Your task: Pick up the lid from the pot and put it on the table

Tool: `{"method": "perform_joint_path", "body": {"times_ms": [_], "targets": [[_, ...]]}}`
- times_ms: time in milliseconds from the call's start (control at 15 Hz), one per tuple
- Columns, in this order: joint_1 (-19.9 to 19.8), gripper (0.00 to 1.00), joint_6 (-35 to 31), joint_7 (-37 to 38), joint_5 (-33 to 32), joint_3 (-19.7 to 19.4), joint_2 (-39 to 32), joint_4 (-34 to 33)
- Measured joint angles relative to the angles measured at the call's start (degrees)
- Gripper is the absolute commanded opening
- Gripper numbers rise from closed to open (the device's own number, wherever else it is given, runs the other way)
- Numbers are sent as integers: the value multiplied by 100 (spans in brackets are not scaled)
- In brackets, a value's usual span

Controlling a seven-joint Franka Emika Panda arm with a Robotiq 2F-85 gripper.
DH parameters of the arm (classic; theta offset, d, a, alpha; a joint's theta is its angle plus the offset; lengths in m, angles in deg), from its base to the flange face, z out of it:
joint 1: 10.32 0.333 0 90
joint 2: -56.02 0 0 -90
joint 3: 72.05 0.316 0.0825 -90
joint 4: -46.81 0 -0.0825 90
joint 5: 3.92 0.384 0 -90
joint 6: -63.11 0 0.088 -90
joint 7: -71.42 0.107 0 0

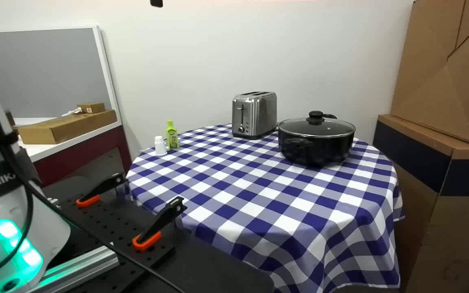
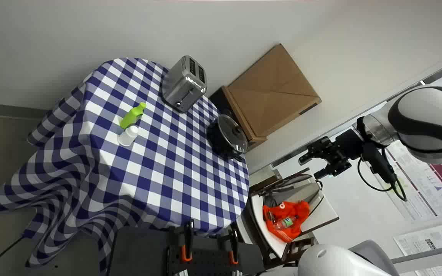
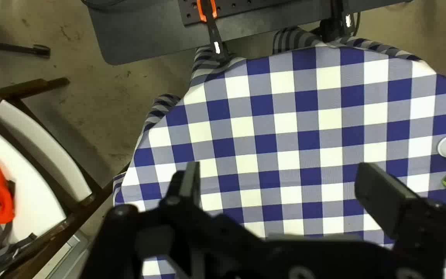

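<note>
See table (image 1: pixel 234 191) under pot (image 1: pixel 316 151), covered w/ blue-&-wht check cloth (image 1: pixel 204 162). Past table edge, beside pot, see brown box (image 1: pixel 442 81). Note pot as wide, squat, blk. Near pot, find silver toaster (image 1: pixel 255 116), upright. On pot rim, find lid (image 1: pixel 320 129), covering the opening. Looks round, approx. as wide as pot; see-thru glass, dark against blk inside, glossy, w/ thin shiny edge. Well apart from pot, high over cloth, see gripper (image 3: pixel 279 172) w/ jaws spread wide & cloth in sight btwn them in wrist view. Also well apart from pot, spot grn bottle (image 1: pixel 172 137) just beside wht container (image 1: pixel 160 146). Atop pot, at lid ctr, see blk knob (image 1: pixel 315 115), upright.
</note>
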Motion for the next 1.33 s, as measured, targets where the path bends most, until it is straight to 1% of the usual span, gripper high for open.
{"method": "perform_joint_path", "body": {"times_ms": [400, 533, 667, 867, 1000, 1133, 1333], "targets": [[2, 100, -22, 0, 0, 0, -5, 0], [-13, 100, -357, 47, -26, -20, -94, 5], [-94, 100, -1013, 125, -94, -110, -388, 5], [-300, 100, -2254, 127, -211, -357, -1219, -86], [-376, 100, -2944, 98, -233, -492, -1906, -319], [-374, 100, -3396, 52, -229, -581, -2610, -729], [-319, 100, -3730, 6, -196, -600, -3666, -1578]]}}
